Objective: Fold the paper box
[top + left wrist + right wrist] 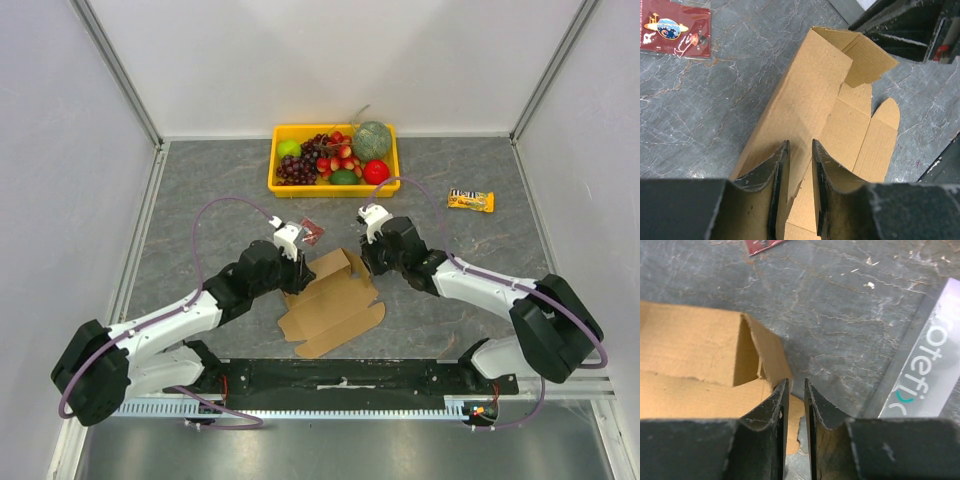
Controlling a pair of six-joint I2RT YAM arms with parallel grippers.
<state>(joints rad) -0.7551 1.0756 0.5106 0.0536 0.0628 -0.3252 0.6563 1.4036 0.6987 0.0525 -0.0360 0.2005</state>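
Pinching, with the left end effector (800, 143), what looks like the raised side wall of the plain brown die-cut cardboard paper box (330, 300), cardboard running in between narrow jaws. Poised with the right end effector (796, 381) at the box's upright corner flap, jaws nearly together; impossible to tell whether grasping or merely touching. Lying half-formed on the grey marbled table (200, 190) between both arms, apart from the yellow plastic fruit tray (300, 190).

Risk of creasing or tearing the thin flap if squeezed off its fold line; of dragging the whole sheet sideways if pulled against the left hold; of the wall springing flat on release.

Readable: only "rotefi" on a pale strip (932, 365), rest cut off. Lettering on the dark red foil packet (675, 22) and yellow snack wrapper (470, 200) too small.
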